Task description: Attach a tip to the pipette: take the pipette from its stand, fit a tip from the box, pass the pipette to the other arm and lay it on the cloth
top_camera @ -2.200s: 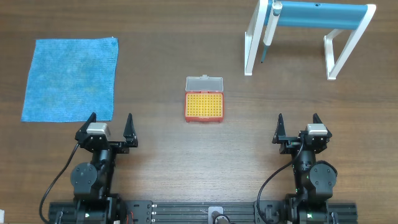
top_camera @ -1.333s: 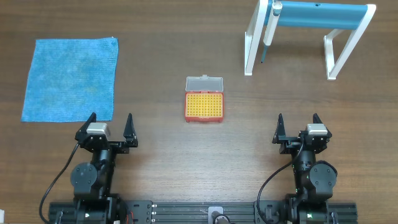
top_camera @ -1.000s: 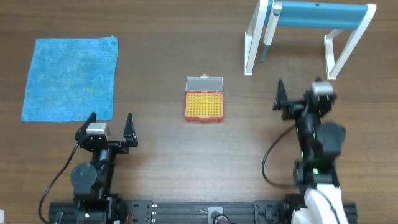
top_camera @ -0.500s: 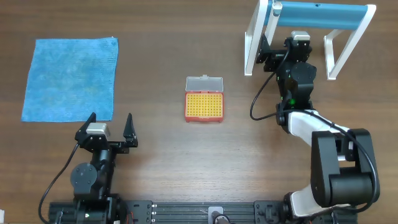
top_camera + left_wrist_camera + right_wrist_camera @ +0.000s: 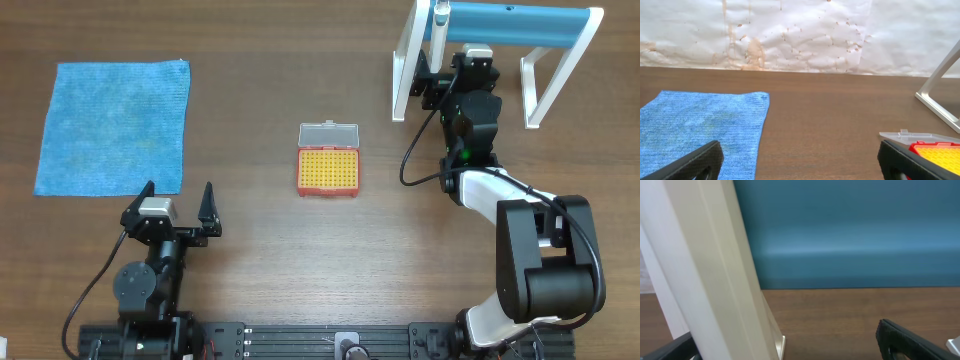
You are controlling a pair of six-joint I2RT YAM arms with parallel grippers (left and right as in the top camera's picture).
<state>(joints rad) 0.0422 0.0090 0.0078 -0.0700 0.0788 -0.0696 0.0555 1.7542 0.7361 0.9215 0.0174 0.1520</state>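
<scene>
Right now my right claw point(image 5: 447, 62) is up at the stand point(image 5: 515, 22), fingers spread wide and pinching nothing. It sits under the blue crossbar point(image 5: 850, 225), just beside the stand's white left leg point(image 5: 715, 270). The pipette point(image 5: 441, 13) hangs from the left end of that crossbar. Its head shows above the bar, and my arm hides its shaft from overhead. I judge the step in hand to be taking the pipette off the stand. To do it well, I would centre the shaft between the fingers and close on the body below the head. Then I would lift it free of the bar before drawing back, keeping it upright. Room is tight here, with the leg close on one side and the crossbar overhead, so sideways drift risks a knock. Behind the claw the table point(image 5: 250, 260) lies open toward the box point(image 5: 327, 172), which sits mid-table with its lid folded back and its yellow tips exposed. My left claw point(image 5: 177, 195) rests near its base, also spread and holding nothing. Just beyond it is the blue cloth point(image 5: 113, 128), well apart from the stand.
</scene>
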